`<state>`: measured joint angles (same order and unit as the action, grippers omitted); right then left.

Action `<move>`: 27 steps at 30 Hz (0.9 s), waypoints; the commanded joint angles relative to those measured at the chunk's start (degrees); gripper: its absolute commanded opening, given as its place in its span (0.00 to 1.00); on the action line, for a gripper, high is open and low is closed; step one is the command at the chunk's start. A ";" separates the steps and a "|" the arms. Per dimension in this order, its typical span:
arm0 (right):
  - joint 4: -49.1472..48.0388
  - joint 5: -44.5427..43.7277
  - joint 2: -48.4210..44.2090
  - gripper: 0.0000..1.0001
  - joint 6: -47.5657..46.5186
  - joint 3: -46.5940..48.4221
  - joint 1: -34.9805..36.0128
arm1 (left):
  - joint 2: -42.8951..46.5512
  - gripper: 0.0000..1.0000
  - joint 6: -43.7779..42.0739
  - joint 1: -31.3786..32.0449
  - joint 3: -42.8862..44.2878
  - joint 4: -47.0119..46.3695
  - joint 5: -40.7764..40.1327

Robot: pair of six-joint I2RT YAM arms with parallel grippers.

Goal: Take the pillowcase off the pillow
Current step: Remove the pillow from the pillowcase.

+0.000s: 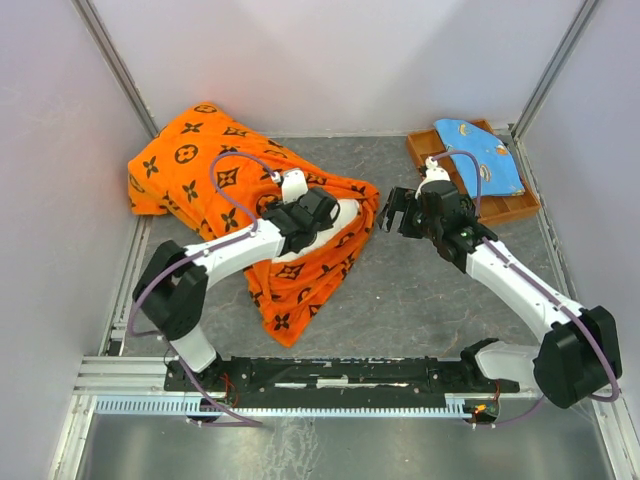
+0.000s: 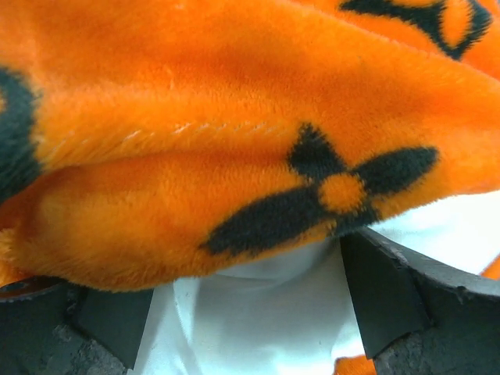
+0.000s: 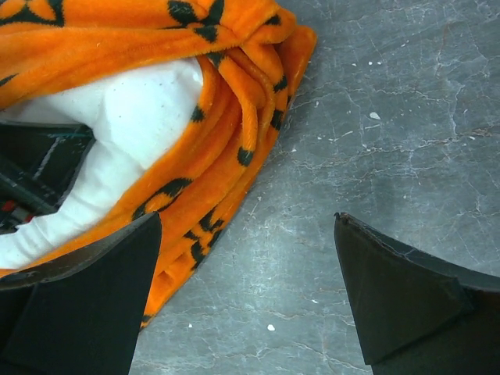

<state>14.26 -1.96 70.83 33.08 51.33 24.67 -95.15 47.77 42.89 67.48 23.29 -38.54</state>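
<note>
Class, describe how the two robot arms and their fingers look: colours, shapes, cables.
Both the left arm and right arm have white links joined by bulky black joints. A thin purple cable loops along each. The left gripper and right gripper carry broad, matte black, wedge-shaped fingers with scuffed edges.
</note>
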 commanded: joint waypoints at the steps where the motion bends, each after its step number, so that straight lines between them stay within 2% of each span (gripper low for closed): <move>1: -1.34 0.29 0.72 0.99 -1.37 2.42 -0.38 | -7.43 1.00 -3.10 -2.01 -2.70 -4.30 1.78; 2: -1.28 0.36 0.86 0.99 -1.48 2.35 -0.33 | -8.04 0.97 -3.49 -2.25 -4.03 -5.66 3.56; 3: -1.26 0.45 1.11 0.99 -1.52 2.37 -0.33 | -8.31 0.86 -4.31 -2.48 -5.67 -7.53 5.02; 4: -1.25 0.54 1.34 0.99 -1.60 2.26 -0.40 | -8.25 0.69 -5.14 -2.71 -7.22 -9.48 7.83; 7: -1.69 1.16 2.75 0.99 -1.61 2.17 -0.56 | -6.58 0.07 -7.63 -3.48 -10.27 -12.65 11.89; 8: -1.87 1.58 3.11 0.99 -1.47 2.18 -0.51 | -6.17 0.03 -8.33 -3.55 -10.20 -12.10 11.97; 12: -3.11 3.26 4.92 0.99 -0.38 2.53 -0.50 | -1.81 0.03 -11.33 -3.86 -8.69 -9.36 12.33; 21: -8.93 7.67 9.91 1.00 3.22 4.90 0.41 | 14.55 0.03 -14.28 -4.13 -7.95 -8.07 15.67; 27: -7.75 2.47 11.70 0.97 -2.10 11.90 8.34 | 19.55 0.03 -15.58 -4.14 -7.45 -5.34 15.07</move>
<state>9.74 3.38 82.67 34.41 56.60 27.49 -79.70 35.27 38.61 59.42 17.76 -25.08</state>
